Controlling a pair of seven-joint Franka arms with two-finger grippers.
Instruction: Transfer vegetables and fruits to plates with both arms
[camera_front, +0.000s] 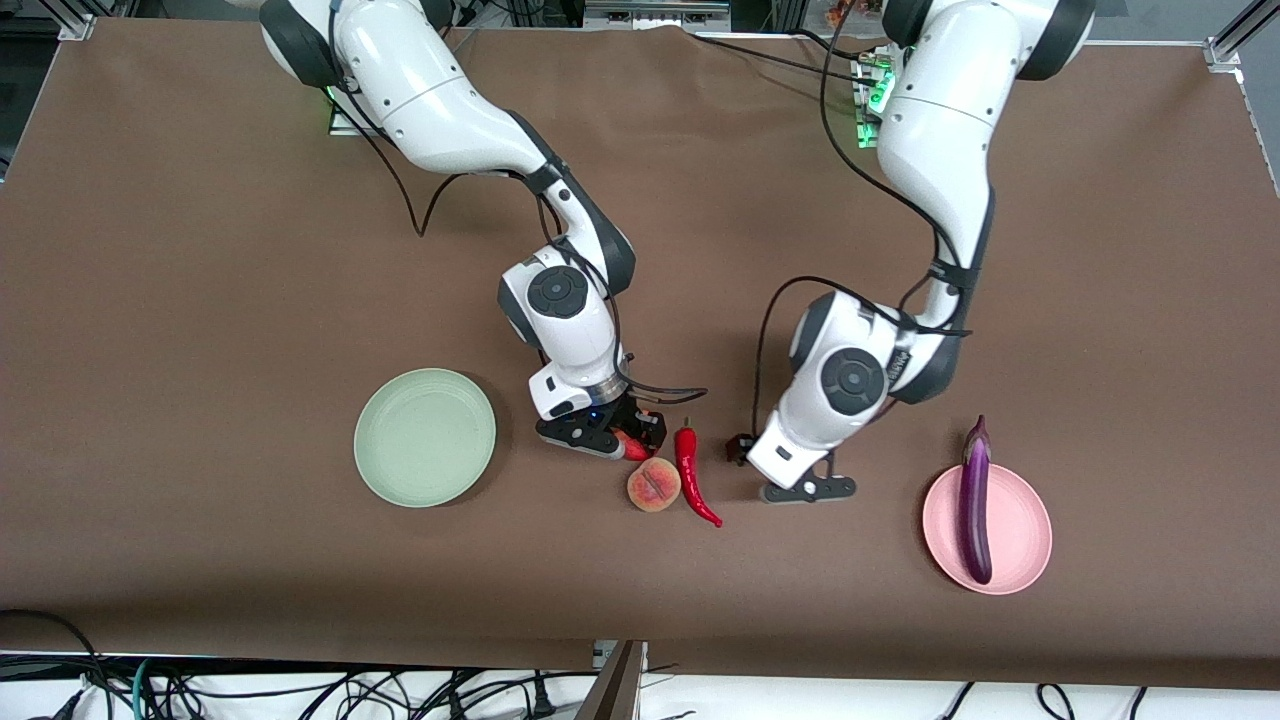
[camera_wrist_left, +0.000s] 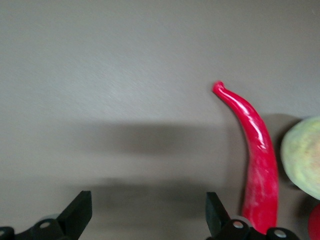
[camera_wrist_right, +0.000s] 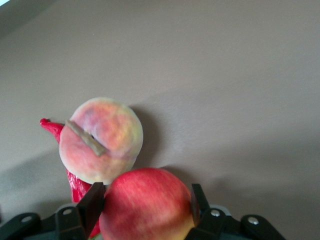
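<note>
long glossy purple eggplant (camera_front: 975, 505) lies across the pale pink plate (camera_front: 1030, 545), stem cap overhanging the rim. mint green plate (camera_front: 395, 450) near the right arm's end. red pomegranate (camera_wrist_right: 147, 205) touches the creased peach (camera_front: 653, 484); curved red chili pepper (camera_front: 693, 475) just beside the peach.

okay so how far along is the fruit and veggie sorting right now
Done: eggplant lies on the pink plate. In hand: right end effector grips the pomegranate. Left: peach, chili; green plate bare. Left end effector open beside the chili.
</note>
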